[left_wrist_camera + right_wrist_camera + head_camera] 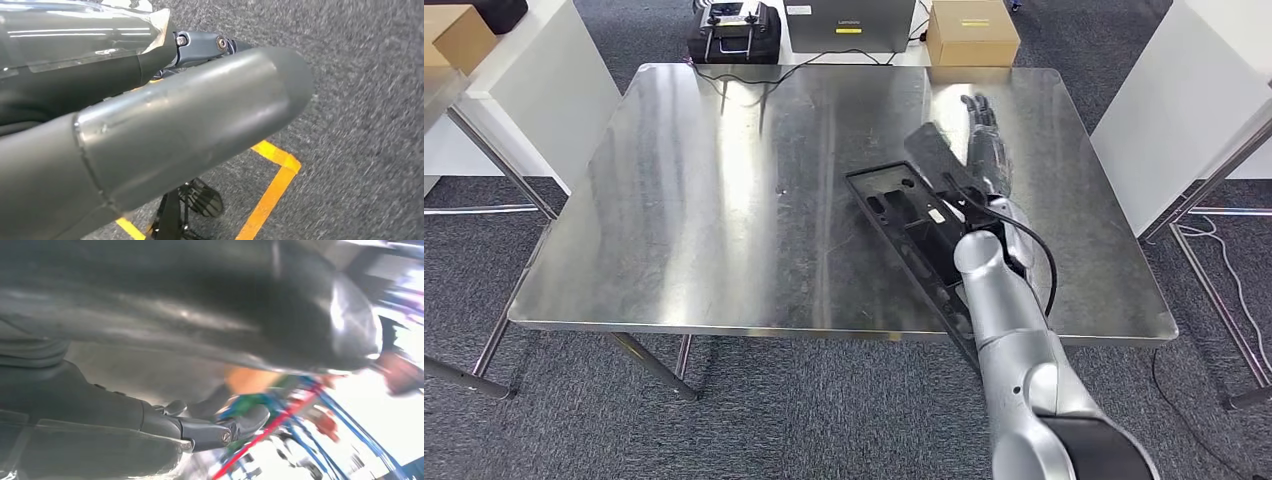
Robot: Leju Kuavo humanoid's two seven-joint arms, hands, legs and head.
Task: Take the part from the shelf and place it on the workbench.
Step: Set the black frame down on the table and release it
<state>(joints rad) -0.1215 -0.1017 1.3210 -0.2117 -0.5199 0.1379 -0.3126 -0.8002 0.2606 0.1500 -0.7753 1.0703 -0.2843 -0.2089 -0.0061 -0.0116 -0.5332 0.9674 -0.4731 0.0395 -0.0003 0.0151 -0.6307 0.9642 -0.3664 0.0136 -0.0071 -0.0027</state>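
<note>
One long part [911, 232] — diagonal, near-right to far-left

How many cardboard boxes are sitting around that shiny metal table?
2. One cardboard box sits just beyond the metal table's far right edge; a second box rests on the white table at far left, cut off by the picture's edge. Others may lie outside the view.

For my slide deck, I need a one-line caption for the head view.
Right hand reaches across the steel workbench, with the long black part lying on its surface.
</note>
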